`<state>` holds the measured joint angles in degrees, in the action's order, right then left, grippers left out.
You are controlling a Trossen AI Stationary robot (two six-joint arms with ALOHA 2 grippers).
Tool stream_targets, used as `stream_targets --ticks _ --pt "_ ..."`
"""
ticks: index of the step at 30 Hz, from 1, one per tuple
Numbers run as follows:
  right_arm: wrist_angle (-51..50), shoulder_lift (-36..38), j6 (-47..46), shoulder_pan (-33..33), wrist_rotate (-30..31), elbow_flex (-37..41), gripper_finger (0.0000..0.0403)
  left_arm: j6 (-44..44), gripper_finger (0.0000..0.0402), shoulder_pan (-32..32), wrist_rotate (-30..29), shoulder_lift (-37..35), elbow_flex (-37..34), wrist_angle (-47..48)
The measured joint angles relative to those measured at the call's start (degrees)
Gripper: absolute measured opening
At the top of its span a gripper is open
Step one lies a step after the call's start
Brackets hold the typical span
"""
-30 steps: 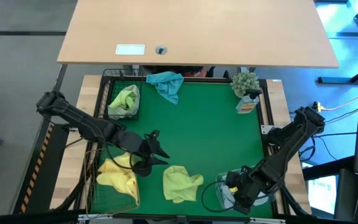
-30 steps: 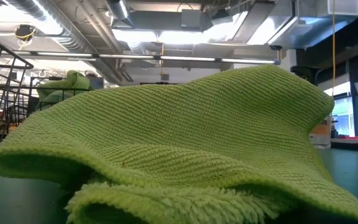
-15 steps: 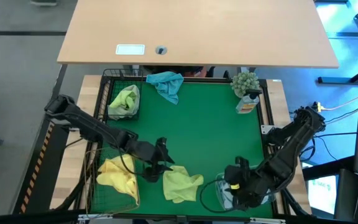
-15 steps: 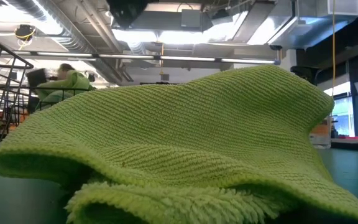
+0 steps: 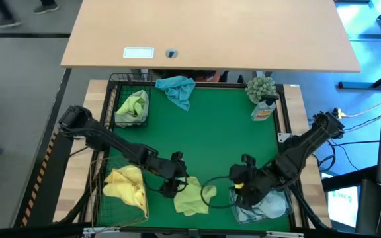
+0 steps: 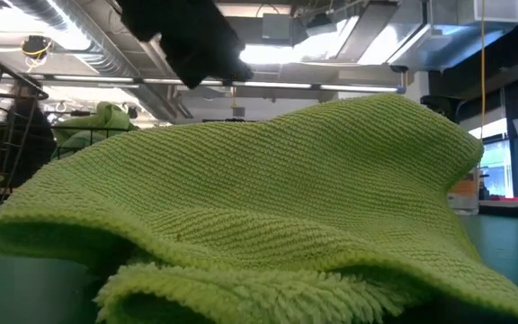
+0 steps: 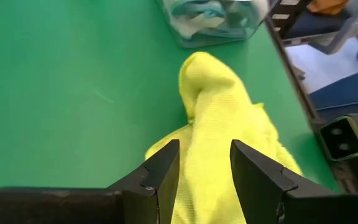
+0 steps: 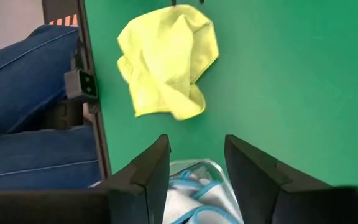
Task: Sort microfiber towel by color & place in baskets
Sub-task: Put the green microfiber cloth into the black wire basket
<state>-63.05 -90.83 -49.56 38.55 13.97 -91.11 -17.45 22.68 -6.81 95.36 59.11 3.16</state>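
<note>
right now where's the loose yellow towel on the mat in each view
High view: yellow towel at the mat's near edge, left gripper over it.
Low view: fills the frame.
Left wrist view: beneath that arm's fingers.
Right wrist view: ahead, on the mat.
Shared landmark: clear plastic tub beside the towel, also in the left wrist view.

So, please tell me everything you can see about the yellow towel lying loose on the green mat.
The yellow towel is a crumpled microfiber cloth with a fine ribbed weave, lying in soft folds on the green mat near its front edge, between the copper wire basket and the clear tub. The open left end effector sits over its edge.
</note>
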Motion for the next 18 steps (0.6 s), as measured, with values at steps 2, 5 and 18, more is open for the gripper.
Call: stream_targets --ticks 2,5,18 --pt "0.0 0.0 0.6 -1.0 -0.02 0.0 0.0152 0.0 0.0136 -0.02 -0.06 0.57 0.0 0.1" --pt "0.0 0.0 0.66 -2.35 -0.02 0.0 0.0152 -0.11 0.0136 -0.02 0.34 0.98 0.0 -0.02" --pt "0.07 -0.02 4.14 -3.71 -0.02 -0.01 0.0152 -3.25 0.0195 -0.07 1.32 5.52 0.0 -1.7"
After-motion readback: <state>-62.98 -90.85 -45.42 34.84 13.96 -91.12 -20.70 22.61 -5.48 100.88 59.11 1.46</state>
